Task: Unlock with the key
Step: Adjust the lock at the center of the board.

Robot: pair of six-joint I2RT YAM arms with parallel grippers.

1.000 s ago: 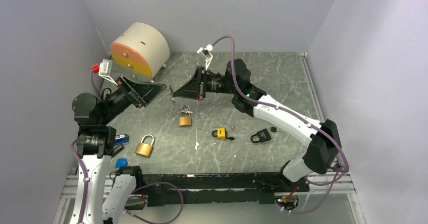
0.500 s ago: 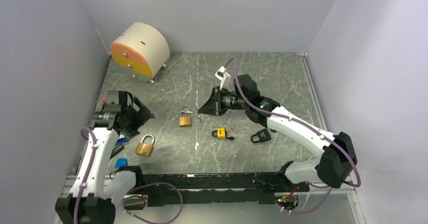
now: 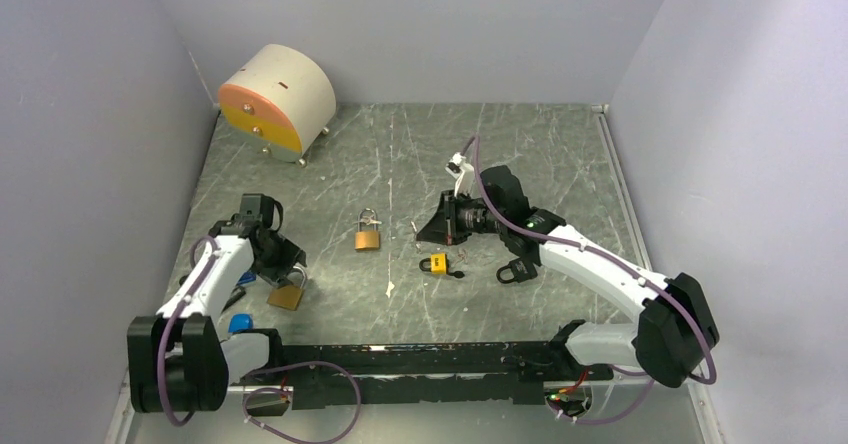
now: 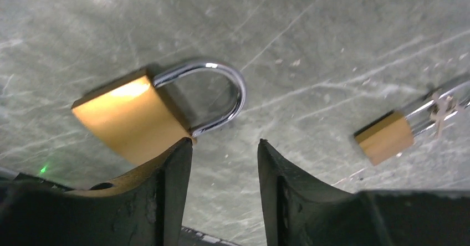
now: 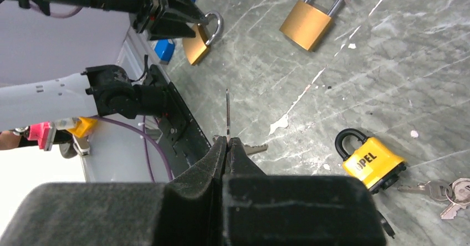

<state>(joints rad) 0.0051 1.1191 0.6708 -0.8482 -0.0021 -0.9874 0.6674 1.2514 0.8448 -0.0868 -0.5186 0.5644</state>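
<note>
While my right tool [image 5: 227, 142] pinches a key [image 5: 227, 113], I see my left tool [image 4: 224, 144] parted and empty, a brass padlock [image 4: 130, 116] at its ten o'clock.

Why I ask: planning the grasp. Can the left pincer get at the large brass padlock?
Probably yes: the left pincer is open right beside the large brass padlock, nearly at its corner, with nothing between them.

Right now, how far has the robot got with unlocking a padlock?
Done: the right gripper is shut on a key. In hand: the open left gripper is right by the larger brass padlock, not clamped on it. Left: hold the padlock, insert and turn the key; its shackle looks closed.
</note>
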